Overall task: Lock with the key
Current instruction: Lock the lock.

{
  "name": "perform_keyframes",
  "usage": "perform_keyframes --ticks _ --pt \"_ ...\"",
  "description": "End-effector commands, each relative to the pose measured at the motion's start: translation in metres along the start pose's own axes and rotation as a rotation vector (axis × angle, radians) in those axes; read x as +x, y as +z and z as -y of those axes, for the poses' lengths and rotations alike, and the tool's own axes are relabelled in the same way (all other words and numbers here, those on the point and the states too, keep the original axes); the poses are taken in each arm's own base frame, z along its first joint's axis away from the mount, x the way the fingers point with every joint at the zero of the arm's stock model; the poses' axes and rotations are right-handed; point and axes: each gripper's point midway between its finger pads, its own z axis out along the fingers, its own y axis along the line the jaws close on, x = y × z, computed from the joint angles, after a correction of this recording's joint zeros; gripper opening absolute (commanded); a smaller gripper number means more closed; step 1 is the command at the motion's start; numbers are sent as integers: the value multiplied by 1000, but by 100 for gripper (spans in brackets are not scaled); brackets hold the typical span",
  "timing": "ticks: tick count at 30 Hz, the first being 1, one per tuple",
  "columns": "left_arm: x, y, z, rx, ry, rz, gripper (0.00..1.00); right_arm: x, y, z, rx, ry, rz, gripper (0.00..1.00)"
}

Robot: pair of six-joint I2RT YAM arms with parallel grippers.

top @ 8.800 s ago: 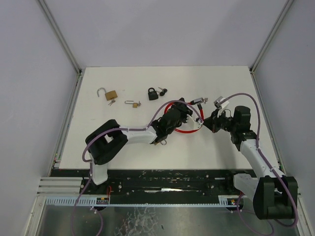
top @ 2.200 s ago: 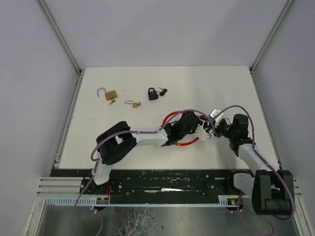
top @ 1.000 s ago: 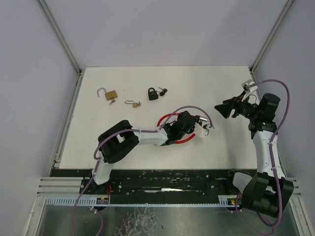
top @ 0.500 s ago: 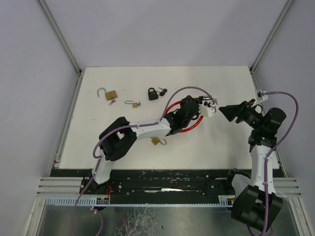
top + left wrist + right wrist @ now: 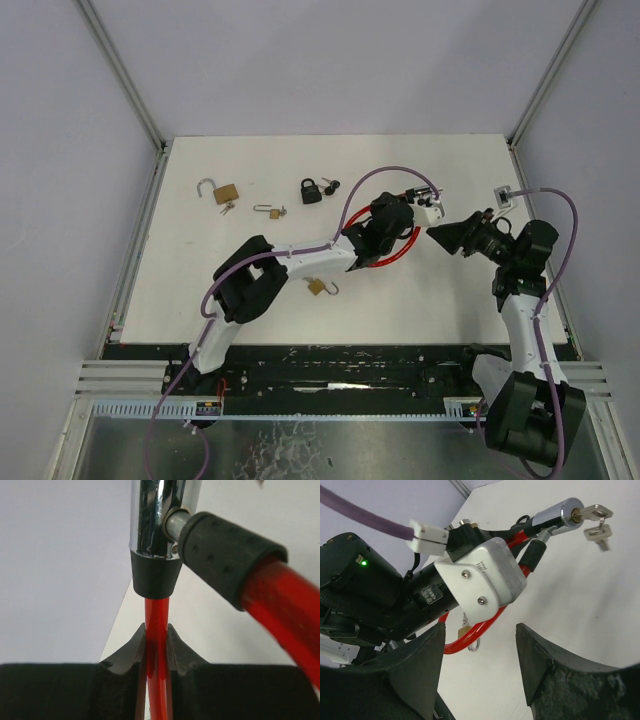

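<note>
A red cable lock (image 5: 378,261) hangs from my left gripper (image 5: 400,216), raised over the table's middle. In the left wrist view the left gripper (image 5: 156,641) is shut on the thin red cable (image 5: 156,615) just below the chrome lock barrel (image 5: 160,515). The right wrist view shows that barrel (image 5: 554,515) with a key (image 5: 592,513) in its end and a second key (image 5: 601,534) dangling. My right gripper (image 5: 436,232) hovers just right of the barrel, and the right gripper (image 5: 480,665) stands open with nothing between its fingers.
A small brass padlock (image 5: 318,287) lies under the left arm. At the back left lie an open brass padlock (image 5: 225,192), a small padlock (image 5: 270,211) and a black padlock (image 5: 311,190) with keys (image 5: 331,185). Walls enclose three sides.
My left gripper has shifted the lock slightly. My right arm has swung back from the right edge toward the barrel, jaws now open.
</note>
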Motion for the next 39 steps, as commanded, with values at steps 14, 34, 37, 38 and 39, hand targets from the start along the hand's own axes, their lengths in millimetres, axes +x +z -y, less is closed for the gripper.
perform_keyframes --ticks 14,34,37,38,39 --pt "-21 3 -41 -113 -238 -4 0 21 25 -5 -37 -69 -13 64" --pt "-35 -2 -32 -117 -242 15 0 8 36 -4 -29 55 24 61" --pt "-36 -2 -28 -117 -236 12 0 9 38 5 1 67 18 59" --pt "-36 -2 -28 -119 -236 12 0 9 38 6 0 65 23 58" --pt "-36 -2 -29 -118 -239 15 0 8 38 4 -5 68 27 55"
